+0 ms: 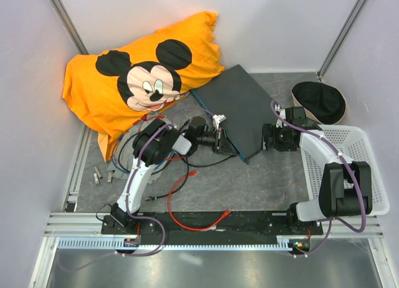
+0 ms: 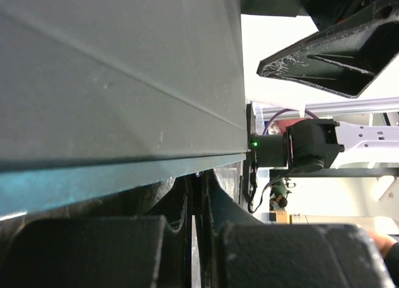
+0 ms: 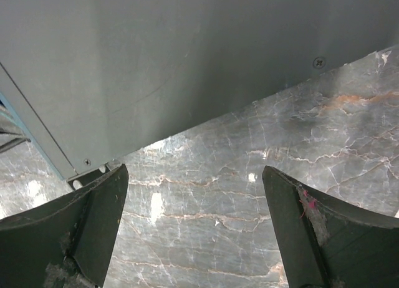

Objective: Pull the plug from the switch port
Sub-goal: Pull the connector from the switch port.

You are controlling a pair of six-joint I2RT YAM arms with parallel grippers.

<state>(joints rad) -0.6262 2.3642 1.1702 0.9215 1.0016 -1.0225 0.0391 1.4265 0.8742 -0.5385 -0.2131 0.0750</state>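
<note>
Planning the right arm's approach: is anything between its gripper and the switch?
Nothing visible. The right gripper is open, and only table shows between its fingers and the switch.

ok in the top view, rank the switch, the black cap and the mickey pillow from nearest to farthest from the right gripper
From the right gripper:
1. switch, right at its fingertips, on its left.
2. black cap, behind it, to the right.
3. Mickey pillow, far off at the back left.

The top camera looks down from above the near edge of the worktop [image 1: 249, 182]. Both wrist cameras sit close against the switch [image 1: 240, 107], on opposite sides; all three views share it.
</note>
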